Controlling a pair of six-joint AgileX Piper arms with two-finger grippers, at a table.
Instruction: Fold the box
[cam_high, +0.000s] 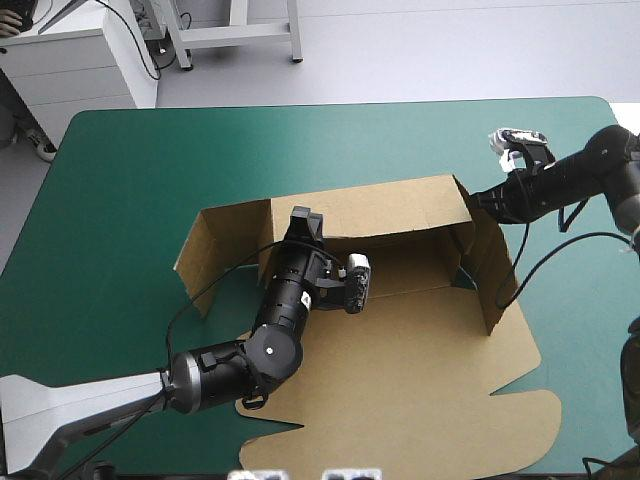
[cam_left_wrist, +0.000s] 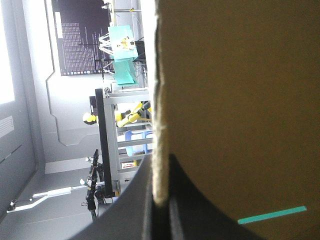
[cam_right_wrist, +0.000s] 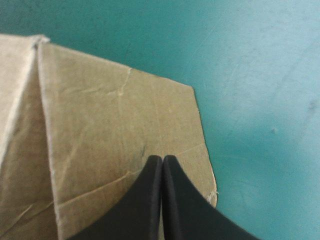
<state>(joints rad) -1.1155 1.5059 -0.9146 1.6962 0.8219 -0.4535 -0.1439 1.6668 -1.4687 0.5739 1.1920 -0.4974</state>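
The brown box (cam_high: 400, 360) lies in the middle of the table, its lid flat toward the near edge, its far wall raised and side flaps standing at both ends. My left gripper (cam_high: 300, 222) reaches over the far wall's top edge near its left end. In the left wrist view the board's edge (cam_left_wrist: 159, 150) runs between the black fingers of the left gripper (cam_left_wrist: 160, 200), which are shut on it. My right gripper (cam_high: 478, 200) is at the far right corner. It is shut, and the right gripper's (cam_right_wrist: 162, 159) tips rest against the outer face of the right flap (cam_right_wrist: 110, 125).
The teal-green cover (cam_high: 130, 200) shows on all sides of the box, widest at the left and along the far edge. The right arm stretches in over the table's right edge, with the cover (cam_right_wrist: 250, 75) beside the flap.
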